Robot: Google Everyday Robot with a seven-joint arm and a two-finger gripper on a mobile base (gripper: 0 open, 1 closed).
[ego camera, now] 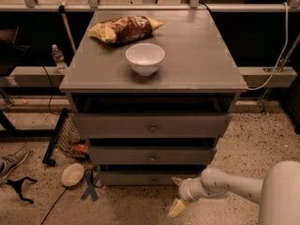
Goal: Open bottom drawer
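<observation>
The grey wooden cabinet (154, 78) has three drawers. The bottom drawer (140, 177) is the lowest and narrowest front, with a small round knob (153, 179) in its centre; its front stands a little out from the cabinet. My gripper (176, 195) is low near the floor, in front of the bottom drawer's right part, at the end of my white arm (225, 187) that comes in from the lower right. One pale fingertip (175, 207) points down toward the floor, another (176, 180) lies near the drawer front. The gripper is right of the knob and not on it.
A white bowl (145, 58) and a chip bag (124, 29) sit on the cabinet top. On the floor at left lie a small bowl (72, 174), a blue ribbon (89, 187), a shoe (11, 160) and a black strap (18, 188). A water bottle (58, 58) stands behind.
</observation>
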